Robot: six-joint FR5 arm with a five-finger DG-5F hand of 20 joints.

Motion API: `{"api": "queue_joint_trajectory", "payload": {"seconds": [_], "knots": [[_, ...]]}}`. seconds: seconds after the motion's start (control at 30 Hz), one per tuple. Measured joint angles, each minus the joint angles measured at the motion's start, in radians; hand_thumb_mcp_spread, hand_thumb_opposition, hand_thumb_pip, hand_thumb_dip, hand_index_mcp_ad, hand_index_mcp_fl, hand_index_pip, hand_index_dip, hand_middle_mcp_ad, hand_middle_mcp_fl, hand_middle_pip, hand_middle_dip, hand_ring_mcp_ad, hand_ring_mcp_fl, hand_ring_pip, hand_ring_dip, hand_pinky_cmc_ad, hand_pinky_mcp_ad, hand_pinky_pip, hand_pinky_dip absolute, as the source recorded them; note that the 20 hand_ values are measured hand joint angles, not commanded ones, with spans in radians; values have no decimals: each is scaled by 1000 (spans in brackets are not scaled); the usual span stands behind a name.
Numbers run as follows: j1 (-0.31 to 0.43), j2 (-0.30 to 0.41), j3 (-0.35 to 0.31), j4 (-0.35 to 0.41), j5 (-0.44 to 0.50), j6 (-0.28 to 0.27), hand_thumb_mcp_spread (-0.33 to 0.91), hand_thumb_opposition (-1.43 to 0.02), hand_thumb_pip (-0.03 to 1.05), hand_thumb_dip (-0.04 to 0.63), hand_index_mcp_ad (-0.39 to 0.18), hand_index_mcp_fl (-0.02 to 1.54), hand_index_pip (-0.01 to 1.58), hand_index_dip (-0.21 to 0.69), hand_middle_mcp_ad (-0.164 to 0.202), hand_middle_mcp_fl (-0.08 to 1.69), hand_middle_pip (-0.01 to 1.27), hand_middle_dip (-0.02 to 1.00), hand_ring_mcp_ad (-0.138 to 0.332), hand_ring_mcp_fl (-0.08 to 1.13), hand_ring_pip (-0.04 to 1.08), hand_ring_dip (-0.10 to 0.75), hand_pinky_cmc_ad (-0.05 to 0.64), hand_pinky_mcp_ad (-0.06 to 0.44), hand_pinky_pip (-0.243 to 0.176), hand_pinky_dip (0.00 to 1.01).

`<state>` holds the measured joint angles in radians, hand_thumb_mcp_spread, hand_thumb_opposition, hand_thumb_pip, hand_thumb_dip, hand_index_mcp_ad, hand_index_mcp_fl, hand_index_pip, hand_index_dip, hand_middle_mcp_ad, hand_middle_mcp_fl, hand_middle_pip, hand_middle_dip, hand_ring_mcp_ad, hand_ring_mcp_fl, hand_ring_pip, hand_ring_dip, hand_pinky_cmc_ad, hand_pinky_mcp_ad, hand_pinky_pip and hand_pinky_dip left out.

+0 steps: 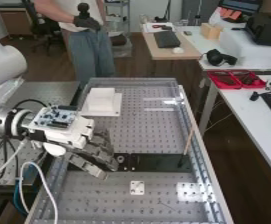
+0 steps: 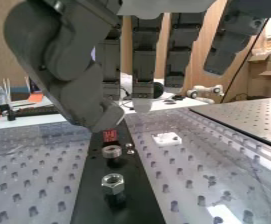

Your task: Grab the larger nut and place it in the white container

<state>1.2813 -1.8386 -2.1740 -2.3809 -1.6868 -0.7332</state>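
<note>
Our fingers (image 2: 144,57) hang apart, so we should line them up over the bigger of 2 nuts (image 2: 112,183) before pinching.

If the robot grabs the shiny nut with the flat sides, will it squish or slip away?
The nut looks like solid metal, so it probably won't squish and may feel heavy for its size. Its smooth, shiny sides could slip, though the flat faces might help with gripping. It seems perched on a dark peg, so a sideways bump might knock it off.
</note>
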Motion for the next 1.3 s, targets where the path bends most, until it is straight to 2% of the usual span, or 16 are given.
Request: {"api": "queue_joint_trajectory", "payload": {"seconds": [0.07,0.1,0.23,0.27,0.33,0.4,0.43,0.57,0.77,1.03,1.13,1.3], "knots": [[4,2,-5,8,1,-8,403,-934,855,429,-138,5,1421,108,16,66,864,627,82,127,340,382,316,265,-73,298],[7,3,-8,13,2,-12,400,-934,848,429,-138,5,1422,115,16,68,867,639,72,127,342,394,316,248,-63,286],[15,5,-14,23,6,-14,431,-934,834,426,-138,5,1424,126,16,75,871,656,68,131,351,414,314,248,-40,243],[16,6,-15,23,8,-15,438,-934,829,429,-138,5,1421,126,14,75,873,658,68,133,342,415,312,229,-44,236],[21,7,-17,23,12,-15,443,-934,827,429,-138,5,1428,138,14,72,873,654,72,127,363,436,318,232,-24,225],[24,8,-19,22,16,-22,464,-934,827,429,-138,5,1422,140,14,77,885,672,52,131,358,436,318,232,-24,206],[25,9,-19,22,17,-24,464,-934,827,429,-138,5,1422,141,14,77,883,670,52,131,361,442,318,232,-10,211],[34,11,-34,46,22,-35,464,-934,827,429,-136,5,1422,141,0,68,911,670,51,133,372,449,302,215,-10,204],[49,10,-46,59,44,-52,463,-929,827,429,-136,5,1450,141,0,68,942,670,38,169,389,447,302,216,5,206],[68,6,-61,74,88,-54,461,-911,827,421,-136,9,1478,133,0,75,976,675,37,182,478,447,298,216,5,208],[73,3,-63,73,96,-56,461,-911,827,421,-138,9,1478,122,0,138,991,686,37,202,487,447,298,216,5,209],[81,-3,-66,80,111,-55,461,-911,810,422,-188,5,1395,79,0,136,1012,705,37,197,525,450,295,215,5,211]]}}
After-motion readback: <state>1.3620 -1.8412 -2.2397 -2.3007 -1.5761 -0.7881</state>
